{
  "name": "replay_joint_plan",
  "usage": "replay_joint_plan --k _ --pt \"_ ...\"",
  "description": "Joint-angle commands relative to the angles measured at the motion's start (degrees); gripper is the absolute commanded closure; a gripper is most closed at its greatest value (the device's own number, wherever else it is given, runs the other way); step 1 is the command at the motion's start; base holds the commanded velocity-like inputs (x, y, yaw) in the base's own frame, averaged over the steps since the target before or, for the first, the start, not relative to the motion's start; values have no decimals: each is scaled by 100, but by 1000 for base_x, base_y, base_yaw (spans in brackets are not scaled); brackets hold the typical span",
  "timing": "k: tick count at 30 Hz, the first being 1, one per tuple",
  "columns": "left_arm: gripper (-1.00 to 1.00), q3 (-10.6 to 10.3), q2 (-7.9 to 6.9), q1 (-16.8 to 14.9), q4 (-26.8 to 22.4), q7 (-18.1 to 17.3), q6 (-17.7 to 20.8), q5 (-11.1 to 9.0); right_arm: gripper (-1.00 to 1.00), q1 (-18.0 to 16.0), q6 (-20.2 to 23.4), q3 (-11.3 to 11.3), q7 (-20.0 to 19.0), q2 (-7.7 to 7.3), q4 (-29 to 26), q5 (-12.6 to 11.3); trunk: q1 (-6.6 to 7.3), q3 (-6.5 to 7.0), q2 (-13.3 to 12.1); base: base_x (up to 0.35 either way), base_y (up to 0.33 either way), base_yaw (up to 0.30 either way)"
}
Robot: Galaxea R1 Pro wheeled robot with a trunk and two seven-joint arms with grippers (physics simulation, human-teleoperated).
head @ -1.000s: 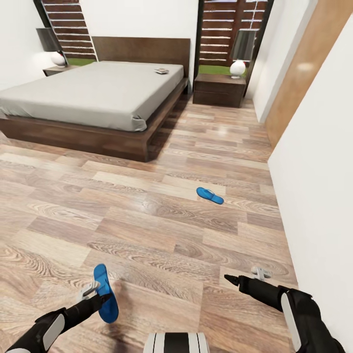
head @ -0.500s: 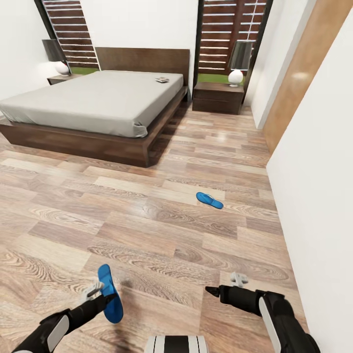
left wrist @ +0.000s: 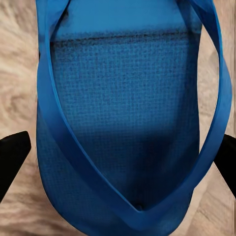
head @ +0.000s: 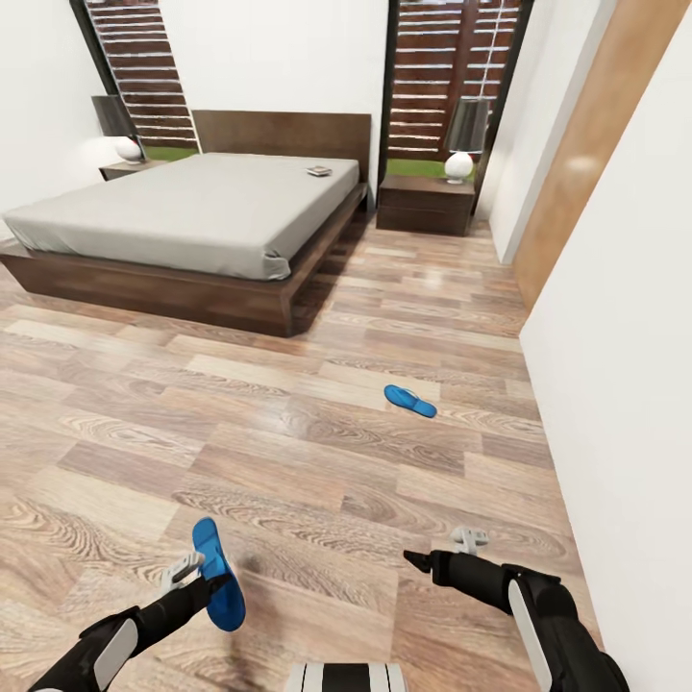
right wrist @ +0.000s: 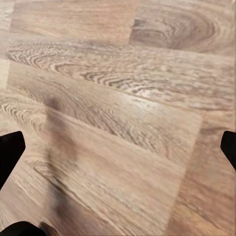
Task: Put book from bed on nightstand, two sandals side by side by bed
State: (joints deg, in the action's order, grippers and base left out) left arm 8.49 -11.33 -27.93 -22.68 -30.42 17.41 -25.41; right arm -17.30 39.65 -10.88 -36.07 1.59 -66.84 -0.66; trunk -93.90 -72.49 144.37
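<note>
Two blue sandals are being shown in the bedroom: one sandal (head: pixel 217 575) is being gripped near the floor by the left end effector (head: pixel 197 574), while the second sandal (head: pixel 410 401) is lying flat on the plank floor (head: pixel 317 452), well apart from it and nearer the white wall at right. One bed (head: pixel 183 207) is seen beyond, its mattress carrying one small book (head: pixel 319 171) near the headboard. Two nightstands are counted, the right nightstand (head: pixel 427 204) and the left nightstand (head: pixel 130 169), each topped by one lamp. In the left wrist view, the held sandal (left wrist: pixel 128 123) is being shown close up, its textured sole and strap lying between dark fingertips (left wrist: pixel 12 157) at either side. The right end effector (head: pixel 437 559) is being held over bare planks; in the right wrist view its fingertips (right wrist: pixel 10 150) are spread wide, nothing between them.
</note>
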Motion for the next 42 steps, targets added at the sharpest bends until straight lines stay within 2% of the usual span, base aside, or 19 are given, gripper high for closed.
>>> replay_joint_plan --k 1,10,11,42 --pt "100 21 0 -2 1 -17 52 -34 -100 -4 11 -19 -23 6 -5 -4 3 19 0 0 0 0" --pt "100 21 0 -2 1 -23 52 -34 -100 -5 -275 -19 -23 0 -4 -4 27 218 -12 0 0 0" --pt "100 21 0 -3 1 -25 52 -35 -100 -3 -1645 -19 -23 0 -4 -4 29 240 -13 0 0 0" --pt "100 21 0 -1 1 -26 57 -35 -100 -2 -1645 -19 -23 -1 -4 -4 109 927 -55 0 0 0"
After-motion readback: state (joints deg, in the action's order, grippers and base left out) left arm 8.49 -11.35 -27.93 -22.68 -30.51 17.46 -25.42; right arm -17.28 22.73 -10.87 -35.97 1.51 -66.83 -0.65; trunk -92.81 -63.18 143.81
